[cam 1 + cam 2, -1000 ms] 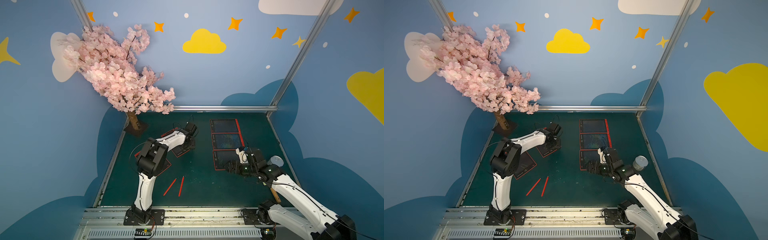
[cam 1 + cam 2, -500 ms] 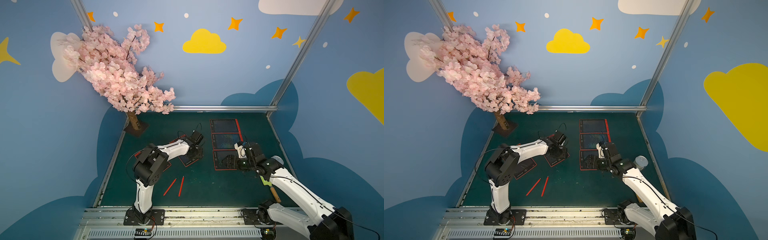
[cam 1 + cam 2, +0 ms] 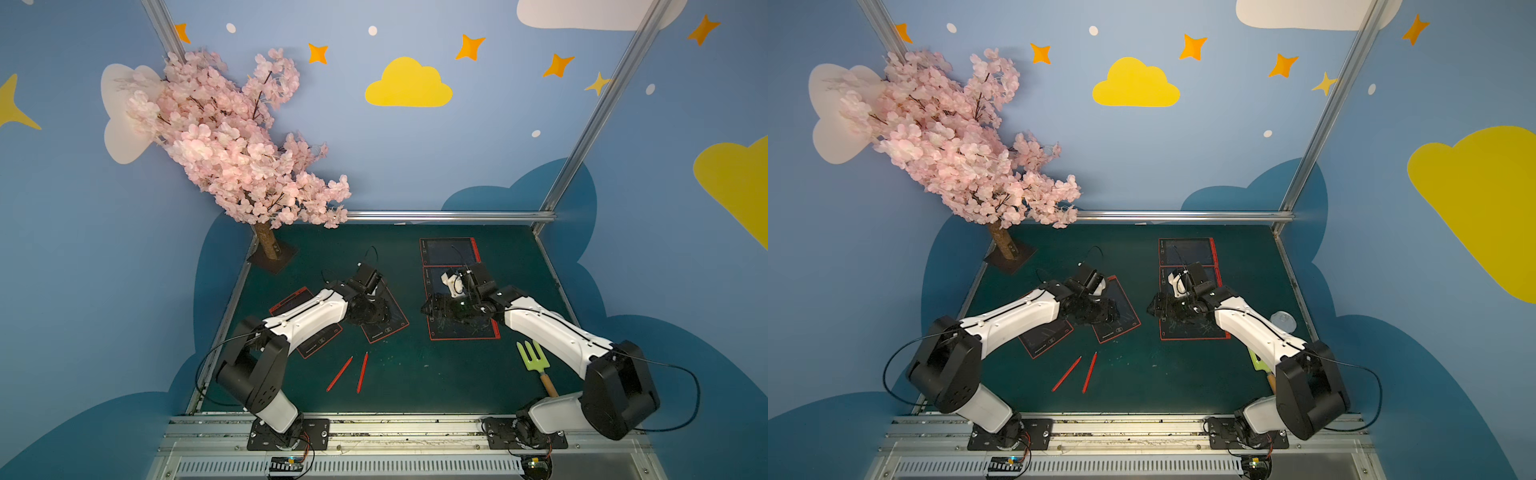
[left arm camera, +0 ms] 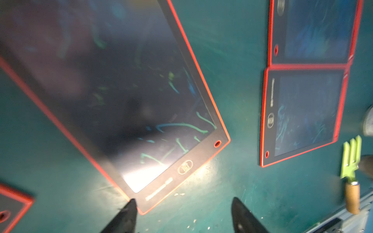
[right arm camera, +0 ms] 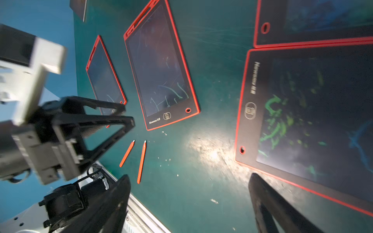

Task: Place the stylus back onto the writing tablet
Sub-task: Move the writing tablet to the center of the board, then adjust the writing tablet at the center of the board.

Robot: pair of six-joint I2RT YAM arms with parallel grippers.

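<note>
- I watch both top views from high over the near edge, looking steeply down across the whole worktop (image 3: pixel 415 374).
- My wrist views hover close above it, both catching the middle tablet (image 4: pixel 121 90).

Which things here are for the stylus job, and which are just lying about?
For the job:
- red styluses, loose on the mat
- writing tablets

Lying about:
- green garden fork
- pink blossom tree
</note>
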